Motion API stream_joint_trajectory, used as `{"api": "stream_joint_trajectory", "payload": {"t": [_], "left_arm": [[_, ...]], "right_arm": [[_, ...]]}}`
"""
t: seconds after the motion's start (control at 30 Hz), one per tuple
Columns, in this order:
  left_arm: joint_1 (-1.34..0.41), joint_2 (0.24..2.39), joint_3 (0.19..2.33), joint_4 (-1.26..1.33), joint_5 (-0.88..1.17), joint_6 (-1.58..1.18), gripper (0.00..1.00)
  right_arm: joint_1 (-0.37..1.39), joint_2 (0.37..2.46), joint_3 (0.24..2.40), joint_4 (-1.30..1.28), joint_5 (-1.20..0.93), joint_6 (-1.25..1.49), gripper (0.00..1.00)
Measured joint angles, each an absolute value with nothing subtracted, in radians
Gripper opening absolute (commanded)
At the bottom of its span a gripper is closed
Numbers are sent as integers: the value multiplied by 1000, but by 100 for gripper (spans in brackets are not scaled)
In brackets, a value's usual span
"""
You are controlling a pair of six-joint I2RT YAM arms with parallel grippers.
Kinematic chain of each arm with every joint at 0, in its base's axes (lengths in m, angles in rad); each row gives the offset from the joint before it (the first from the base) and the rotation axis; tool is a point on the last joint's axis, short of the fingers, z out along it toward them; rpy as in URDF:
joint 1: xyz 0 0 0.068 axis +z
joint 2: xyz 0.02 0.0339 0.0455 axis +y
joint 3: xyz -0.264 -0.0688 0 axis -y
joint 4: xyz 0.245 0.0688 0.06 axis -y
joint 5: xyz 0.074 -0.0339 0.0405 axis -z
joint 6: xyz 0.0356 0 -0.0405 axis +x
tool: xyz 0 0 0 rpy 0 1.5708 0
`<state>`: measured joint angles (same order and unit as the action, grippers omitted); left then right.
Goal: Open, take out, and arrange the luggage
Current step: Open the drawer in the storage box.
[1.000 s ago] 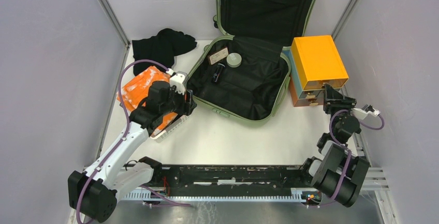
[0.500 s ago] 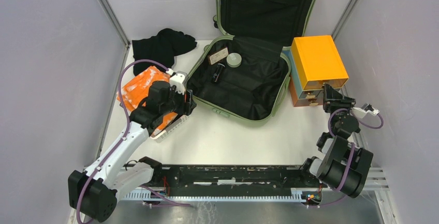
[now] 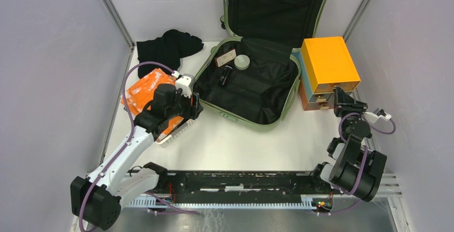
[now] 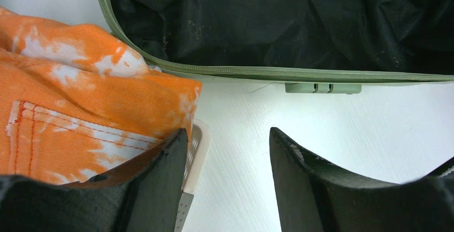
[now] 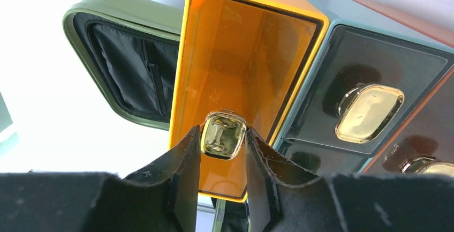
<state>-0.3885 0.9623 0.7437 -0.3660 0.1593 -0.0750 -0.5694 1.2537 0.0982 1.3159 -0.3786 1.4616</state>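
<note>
luggage [image 3: 262, 90] lies open at upper centre, holding jar [image 3: 242, 61], bottle [image 3: 225, 75], card [image 3: 225, 58]; left tool [image 4: 227, 133] gapes empty by basket [image 4: 195, 146] of orange cloth [image 4: 80, 98]; right tool [image 5: 222, 135] pinches gold knob [image 5: 222, 134] on orange drawer [image 5: 241, 55].

Left arm [image 3: 128, 151]: white forearm link, black joints, white wrist module, looping purple cable [image 3: 127, 90]. Right arm [image 3: 353, 162]: black joints, purple cable, white connector. Left gripper [image 4: 227, 135]: matte black wedge fingers.

The luggage [image 3: 262, 95] is seen in sage green with black lining, the drawer box [image 3: 327, 63] in orange and light blue with a gold knob [image 5: 223, 135], the garment [image 4: 69, 103] in orange blotched with white and stitched in red, and the bundled cloth [image 3: 167, 49] in black.
</note>
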Motion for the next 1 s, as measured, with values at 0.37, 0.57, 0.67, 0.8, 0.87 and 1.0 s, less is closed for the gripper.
{"api": "stream_joint_trajectory", "payload": {"t": [0.37,0.57,0.67,0.8,0.87,1.0], "left_arm": [[-389,962,744,-366,159,-75,64],[-389,962,744,-366,160,-75,64],[-389,962,744,-366,160,-75,64],[-389,962,744,-366,160,-75,64],[-389,961,744,-366,160,-75,64],[-389,958,744,-366,161,-75,64]], "right_arm": [[-584,1131,10,1314,-338,1469,32],[-620,1019,10,1219,-356,1463,33],[-638,951,10,1143,-374,1454,33],[-655,870,10,1055,-388,1438,33],[-660,843,10,1023,-392,1433,34],[-667,797,10,975,-400,1423,34]]}}
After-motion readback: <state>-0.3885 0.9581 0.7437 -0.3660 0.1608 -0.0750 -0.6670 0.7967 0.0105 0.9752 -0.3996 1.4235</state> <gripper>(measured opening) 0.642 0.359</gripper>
